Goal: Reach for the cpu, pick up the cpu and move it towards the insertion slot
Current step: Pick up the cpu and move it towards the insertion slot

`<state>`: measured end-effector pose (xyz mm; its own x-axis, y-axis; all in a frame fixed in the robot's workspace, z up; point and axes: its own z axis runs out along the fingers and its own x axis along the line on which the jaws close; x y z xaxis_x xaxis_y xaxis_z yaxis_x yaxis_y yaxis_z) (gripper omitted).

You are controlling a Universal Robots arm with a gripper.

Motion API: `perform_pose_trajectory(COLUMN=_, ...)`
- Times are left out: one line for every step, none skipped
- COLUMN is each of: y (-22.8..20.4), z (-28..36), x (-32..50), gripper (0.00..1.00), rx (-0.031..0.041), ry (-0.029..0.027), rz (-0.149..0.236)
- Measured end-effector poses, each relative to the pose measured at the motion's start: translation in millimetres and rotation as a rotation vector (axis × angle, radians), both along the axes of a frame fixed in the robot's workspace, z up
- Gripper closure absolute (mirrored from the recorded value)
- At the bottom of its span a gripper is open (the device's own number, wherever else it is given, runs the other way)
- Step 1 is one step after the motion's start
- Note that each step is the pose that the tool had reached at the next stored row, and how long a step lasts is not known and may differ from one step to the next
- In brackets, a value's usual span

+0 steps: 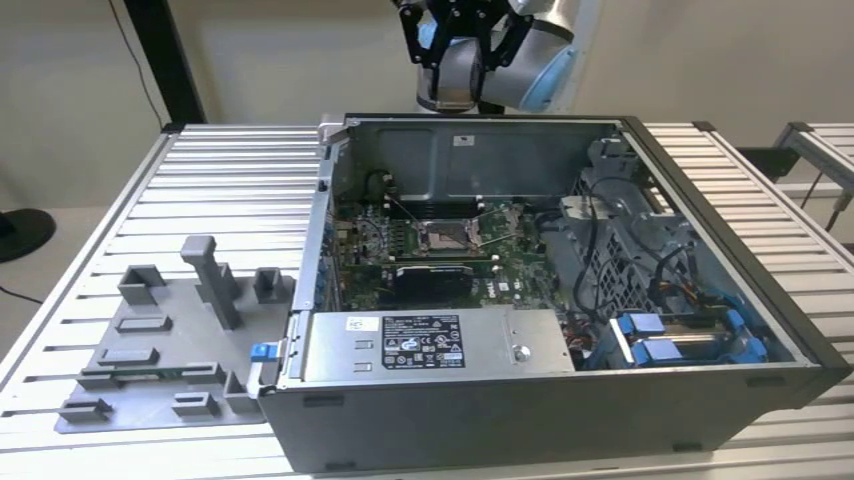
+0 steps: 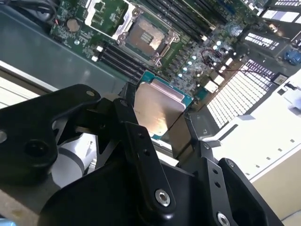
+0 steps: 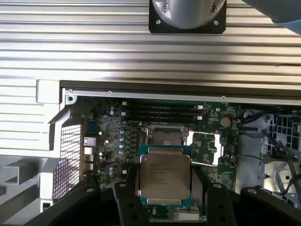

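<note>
Pinching the cpu [image 3: 164, 175] by two edges, the gripper [image 3: 164, 188] hung above the insertion slot [image 3: 166, 137]; any tilt risked bent pins.

The scene is evenly and brightly lit, with soft shadows only inside the case [image 1: 561, 250]. In the second wrist view, a warm glare is thrown across the cpu [image 2: 157, 106] held between the jaws, and the perforated panel [image 2: 237, 94] beyond the jaws is blown out to white. The gripper [image 2: 160, 132] is rendered dark and slightly soft, being close to the lens. In the first wrist view, the cpu [image 3: 164, 175] between the jaws is evenly lit, and the ribbed table [image 3: 94, 47] beyond is seen bright and mildly blurred.
</note>
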<state>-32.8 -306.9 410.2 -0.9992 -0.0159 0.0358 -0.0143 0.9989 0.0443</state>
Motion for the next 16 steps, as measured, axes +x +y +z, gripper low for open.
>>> perform_pose_trajectory(y=0.0, z=0.0, x=3.1, gripper=1.00, rx=0.0007, ry=-0.0001, rz=0.000)
perform_pose_trajectory(y=0.0, z=0.0, x=6.2, gripper=1.00, rx=0.0016, ry=-0.0001, rz=0.000)
perform_pose_trajectory(y=0.0, z=-0.1, x=9.6, gripper=1.00, rx=0.0026, ry=-0.0002, rz=0.000)
perform_pose_trajectory(y=0.0, z=-0.2, x=13.1, gripper=1.00, rx=0.0039, ry=-0.0002, rz=0.000)
perform_pose_trajectory(y=0.0, z=-0.1, x=15.9, gripper=1.00, rx=0.0052, ry=-0.0001, rz=0.000)
perform_pose_trajectory(y=0.0, z=0.0, x=18.6, gripper=1.00, rx=0.0064, ry=-0.0001, rz=0.000)
perform_pose_trajectory(y=0.0, z=-0.1, x=20.9, gripper=1.00, rx=0.0074, ry=-0.0001, rz=0.000)
perform_pose_trajectory(y=0.0, z=0.0, x=22.3, gripper=1.00, rx=0.0085, ry=0.0000, rz=-0.001)
perform_pose_trajectory(y=0.0, z=0.0, x=22.6, gripper=1.00, rx=0.0092, ry=-0.0001, rz=-0.004)
perform_pose_trajectory(y=-0.1, z=-0.1, x=22.6, gripper=1.00, rx=0.0094, ry=0.0004, rz=-0.005)
perform_pose_trajectory(y=-0.2, z=-0.1, x=22.6, gripper=1.00, rx=0.0095, ry=0.0004, rz=-0.006)
perform_pose_trajectory(y=-0.3, z=-0.1, x=22.6, gripper=1.00, rx=0.0094, ry=0.0004, rz=-0.006)
perform_pose_trajectory(y=-0.5, z=0.0, x=22.6, gripper=1.00, rx=0.0094, ry=0.0004, rz=-0.006)
perform_pose_trajectory(y=-0.7, z=0.0, x=22.6, gripper=1.00, rx=0.0094, ry=0.0004, rz=-0.007)
perform_pose_trajectory(y=-0.8, z=-0.1, x=22.6, gripper=1.00, rx=0.0094, ry=0.0004, rz=-0.007)
perform_pose_trajectory(y=-0.9, z=0.0, x=22.6, gripper=1.00, rx=0.0094, ry=0.0004, rz=-0.007)
